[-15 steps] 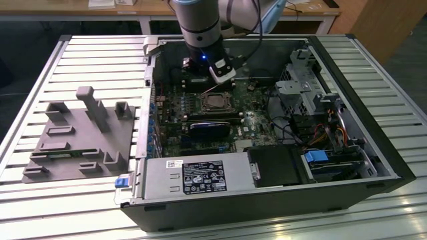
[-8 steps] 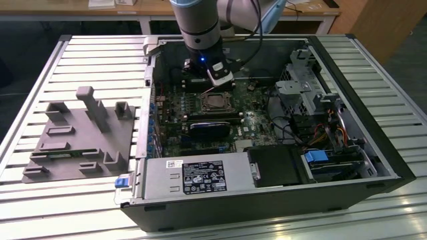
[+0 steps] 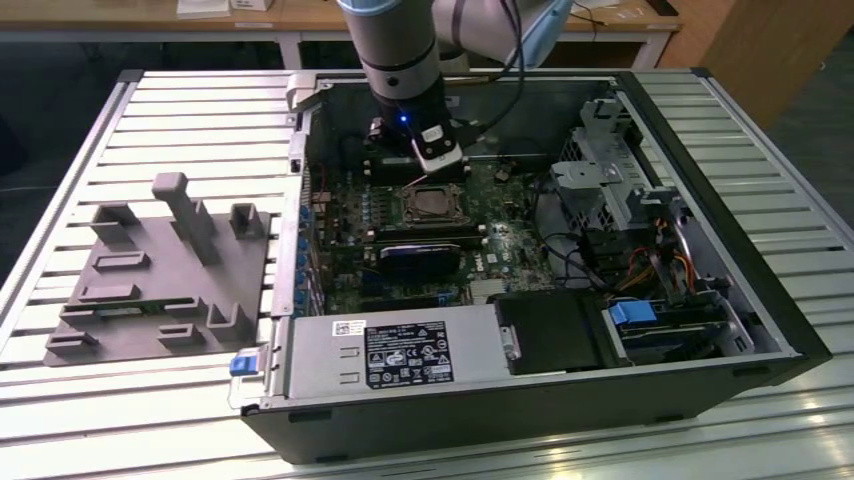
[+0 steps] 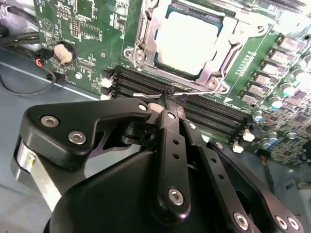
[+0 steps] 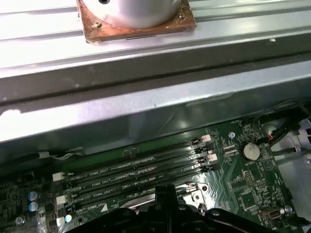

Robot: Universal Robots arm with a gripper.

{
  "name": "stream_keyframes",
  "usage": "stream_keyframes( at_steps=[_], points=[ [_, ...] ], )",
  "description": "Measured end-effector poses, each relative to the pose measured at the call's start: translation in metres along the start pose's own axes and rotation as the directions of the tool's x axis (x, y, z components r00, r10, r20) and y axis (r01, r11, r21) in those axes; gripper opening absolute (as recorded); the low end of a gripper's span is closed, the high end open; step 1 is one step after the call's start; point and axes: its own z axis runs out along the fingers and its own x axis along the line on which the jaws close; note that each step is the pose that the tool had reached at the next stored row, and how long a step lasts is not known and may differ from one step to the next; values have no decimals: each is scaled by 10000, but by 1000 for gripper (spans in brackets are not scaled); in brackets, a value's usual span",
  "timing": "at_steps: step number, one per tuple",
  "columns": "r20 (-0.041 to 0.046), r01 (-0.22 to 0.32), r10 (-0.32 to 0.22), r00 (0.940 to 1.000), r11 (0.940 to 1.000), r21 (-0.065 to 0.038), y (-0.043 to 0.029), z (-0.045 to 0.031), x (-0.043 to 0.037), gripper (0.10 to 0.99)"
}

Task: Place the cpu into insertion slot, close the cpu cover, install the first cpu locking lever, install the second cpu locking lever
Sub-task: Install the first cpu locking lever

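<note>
Cpu (image 4: 187, 36) seated in insertion slot (image 4: 194, 10), cpu cover (image 4: 219, 54) down; jaws shut beside locking lever (image 4: 197, 92).

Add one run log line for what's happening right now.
cpu: seated | cpu cover: closed over it | claw: shut, tip at locking lever beside memory slots

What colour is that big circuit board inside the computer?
The circuit board is green; the second wrist view shows it best.
</note>
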Motion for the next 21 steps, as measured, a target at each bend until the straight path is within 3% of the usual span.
stream_keyframes(
  at_steps=[9, 21],
  points=[
    [95, -220, 219, 9997, 9997, 123, 70, 59, -3, 106],
    [131, -330, 328, 9994, 9994, 142, 74, 92, -23, 106]
  ],
)
